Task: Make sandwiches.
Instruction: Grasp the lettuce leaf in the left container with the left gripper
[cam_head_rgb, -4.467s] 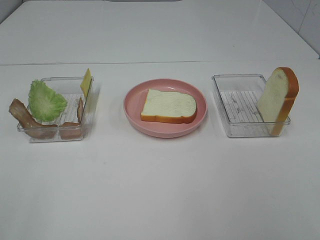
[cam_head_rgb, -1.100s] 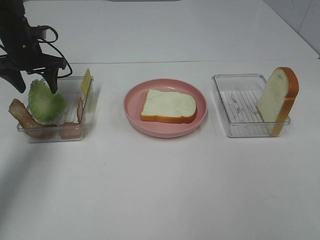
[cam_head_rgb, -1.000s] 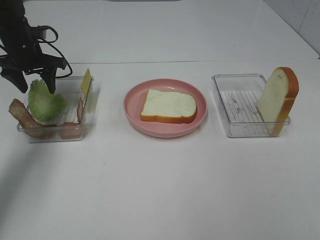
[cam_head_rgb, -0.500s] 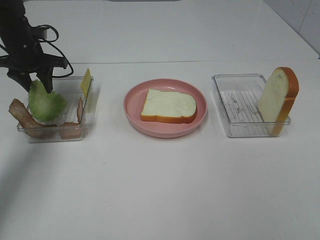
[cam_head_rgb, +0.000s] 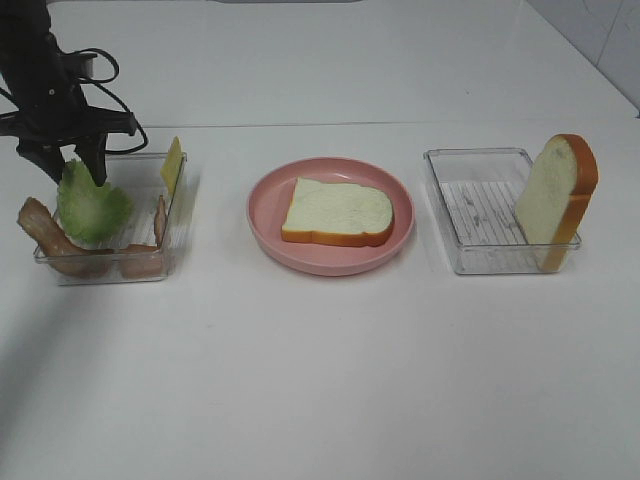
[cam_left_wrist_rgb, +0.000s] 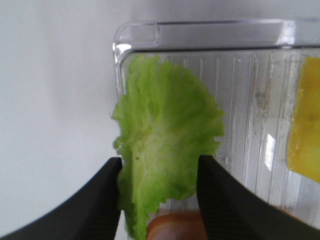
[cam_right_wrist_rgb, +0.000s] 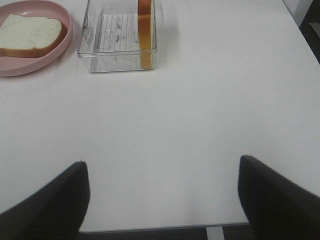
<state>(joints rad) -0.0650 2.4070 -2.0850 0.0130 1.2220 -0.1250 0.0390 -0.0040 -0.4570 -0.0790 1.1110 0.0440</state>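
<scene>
One bread slice (cam_head_rgb: 337, 210) lies on the plate (cam_head_rgb: 330, 266) (nothing stacked yet), the left pincer (cam_left_wrist_rgb: 160, 165) pinches the lettuce leaf (cam_left_wrist_rgb: 170, 120) in its tray (cam_left_wrist_rgb: 200, 30), the right pincer (cam_right_wrist_rgb: 162, 162) hangs spread.

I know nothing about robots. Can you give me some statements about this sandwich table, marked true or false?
1. A bread slice lies flat on the pink plate. True.
2. The second bread slice lies flat in its clear tray. False: it stands on edge against the tray's wall.
3. The fingers of the left gripper sit on either side of the lettuce leaf. True.
4. The right gripper holds the cheese square. False: it is open and empty above the table; the cheese square stands in the left tray.
</scene>
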